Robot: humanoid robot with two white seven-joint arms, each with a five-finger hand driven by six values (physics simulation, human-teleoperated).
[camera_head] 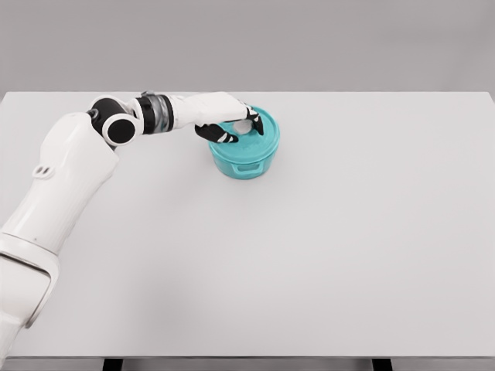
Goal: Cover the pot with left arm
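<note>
A teal pot (246,161) stands on the white table, midway between left and right, toward the back. A matching teal lid (265,129) lies on top of it, and a white knob (243,127) shows at its middle. My left hand (234,129) reaches over the lid from the left. Its black-tipped fingers (223,136) curl around the knob. The hand hides the lid's left part. Only the left arm is in view.
The white table (348,247) spreads wide to the right and toward the front. Its far edge runs just behind the pot. My left forearm (166,112) lies low over the table at the back left.
</note>
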